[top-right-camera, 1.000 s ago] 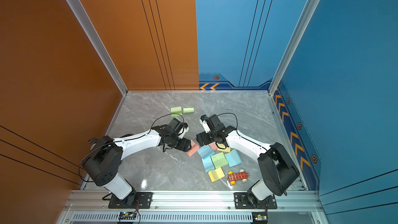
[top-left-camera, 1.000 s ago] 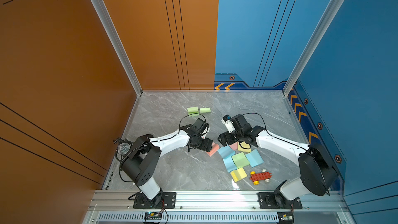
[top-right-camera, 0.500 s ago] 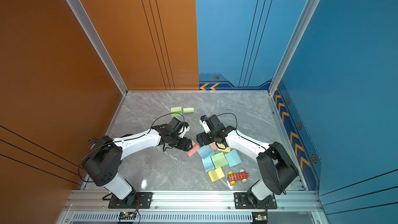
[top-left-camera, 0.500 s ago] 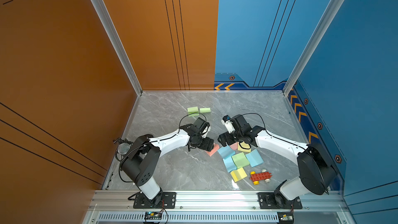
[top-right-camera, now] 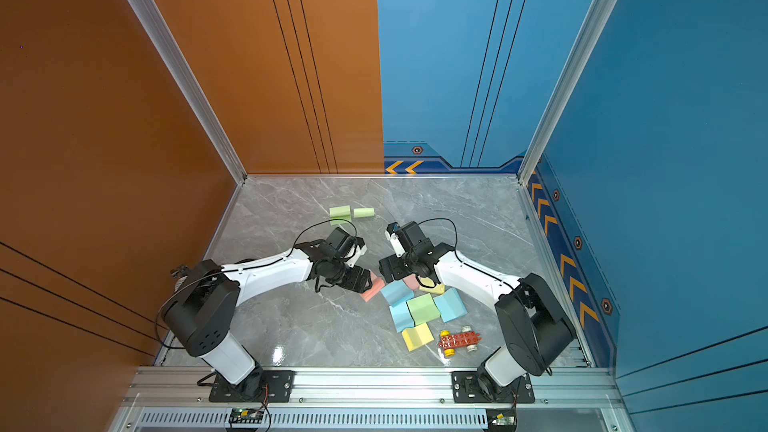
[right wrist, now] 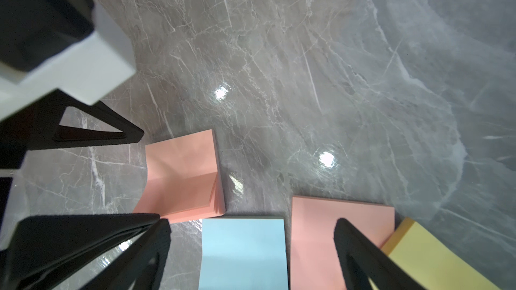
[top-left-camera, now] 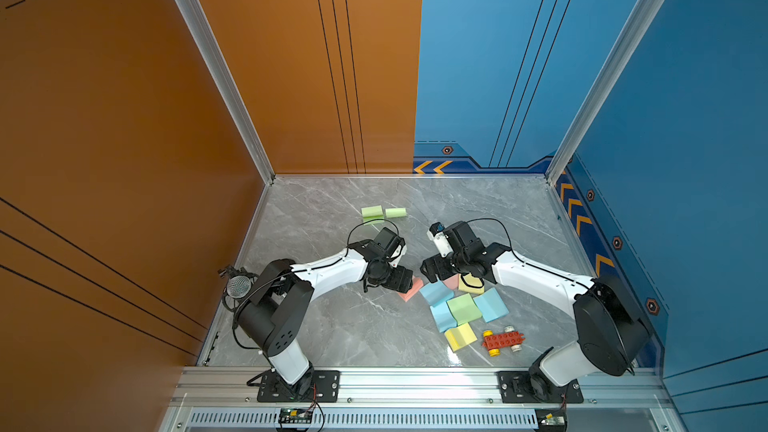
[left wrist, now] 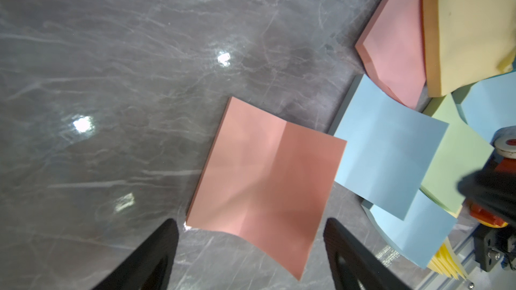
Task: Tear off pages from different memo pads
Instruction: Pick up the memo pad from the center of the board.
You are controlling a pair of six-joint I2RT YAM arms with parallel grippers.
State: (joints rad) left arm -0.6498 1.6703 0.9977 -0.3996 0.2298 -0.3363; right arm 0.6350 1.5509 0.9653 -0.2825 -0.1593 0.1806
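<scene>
The left gripper (left wrist: pixel 250 221) hangs open over a pink memo pad (left wrist: pixel 265 179) whose top sheet is creased and lifting. The pad lies on the table (top-left-camera: pixel 332 326), just beside the other memo pads (top-left-camera: pixel 461 307). The right gripper (right wrist: pixel 252 221) is open too, above a blue pad (right wrist: pixel 243 252). Two green pages (top-left-camera: pixel 372 212) (both curled) lie side by side, toward the back wall.

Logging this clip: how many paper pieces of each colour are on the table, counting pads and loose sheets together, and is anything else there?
Green paper: 3
Pink paper: 2
Blue paper: 3
Yellow paper: 2
Red toy car: 1
Total: 11
</scene>
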